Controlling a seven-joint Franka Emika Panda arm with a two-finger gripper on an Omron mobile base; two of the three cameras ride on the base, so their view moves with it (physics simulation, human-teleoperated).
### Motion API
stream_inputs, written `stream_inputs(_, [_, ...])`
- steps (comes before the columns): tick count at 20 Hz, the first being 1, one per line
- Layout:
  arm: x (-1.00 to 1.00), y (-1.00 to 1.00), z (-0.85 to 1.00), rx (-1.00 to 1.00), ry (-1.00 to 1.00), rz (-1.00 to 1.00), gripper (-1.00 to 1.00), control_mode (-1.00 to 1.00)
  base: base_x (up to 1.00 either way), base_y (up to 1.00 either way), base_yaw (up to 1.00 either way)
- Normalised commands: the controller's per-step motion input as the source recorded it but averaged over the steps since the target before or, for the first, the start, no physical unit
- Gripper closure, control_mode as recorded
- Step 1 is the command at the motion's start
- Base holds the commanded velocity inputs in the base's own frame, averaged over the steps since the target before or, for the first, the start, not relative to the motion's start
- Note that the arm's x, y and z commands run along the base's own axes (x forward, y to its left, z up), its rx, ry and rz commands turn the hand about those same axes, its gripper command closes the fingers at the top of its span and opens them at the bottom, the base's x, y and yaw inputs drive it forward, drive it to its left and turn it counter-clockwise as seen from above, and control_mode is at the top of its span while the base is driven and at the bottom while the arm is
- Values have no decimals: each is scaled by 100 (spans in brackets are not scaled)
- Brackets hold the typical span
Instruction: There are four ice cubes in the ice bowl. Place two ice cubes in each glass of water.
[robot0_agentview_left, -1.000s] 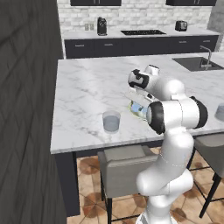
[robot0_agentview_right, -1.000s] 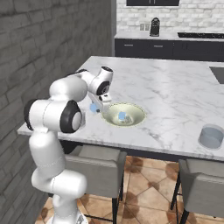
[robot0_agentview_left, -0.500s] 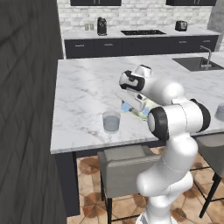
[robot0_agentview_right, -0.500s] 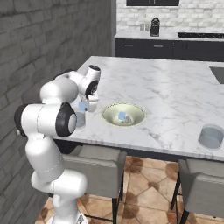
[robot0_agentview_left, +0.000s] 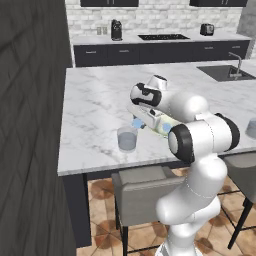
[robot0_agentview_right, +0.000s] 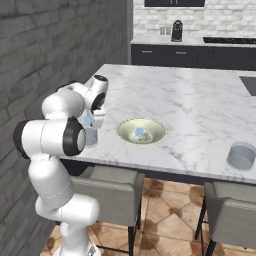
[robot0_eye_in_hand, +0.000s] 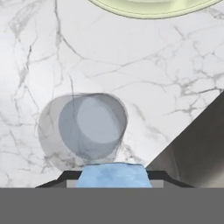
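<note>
fingers clamped on ice cube | glass directly below them on the table; bowl beyond, more cubes inside | cube likely light, hard, slippery (grip flat opposite faces) | glass probably tips easily

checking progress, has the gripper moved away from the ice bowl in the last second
Yes. The gripper, shut on an ice cube, has swung from over the ice bowl toward the glass of water near the counter's front edge.
</note>
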Motion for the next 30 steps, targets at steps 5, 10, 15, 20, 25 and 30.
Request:
stream_inputs(5, [0, 23, 0, 2, 0, -3, 100, -100, 0, 0, 0])
stream_inputs(10, [1, 9, -1, 2, 1, -2, 100, -100, 0, 0, 0])
stream_inputs(15, [13, 0, -20, 2, 3, -2, 100, -100, 0, 0, 0])
stream_inputs(20, [20, 3, -28, 0, 5, -2, 100, -100, 0, 0, 0])
stream_inputs(25, [16, 11, -10, 0, 2, -2, 100, -100, 0, 0, 0])
stream_inputs(30, [21, 13, -18, 0, 3, -2, 100, -100, 0, 0, 0])
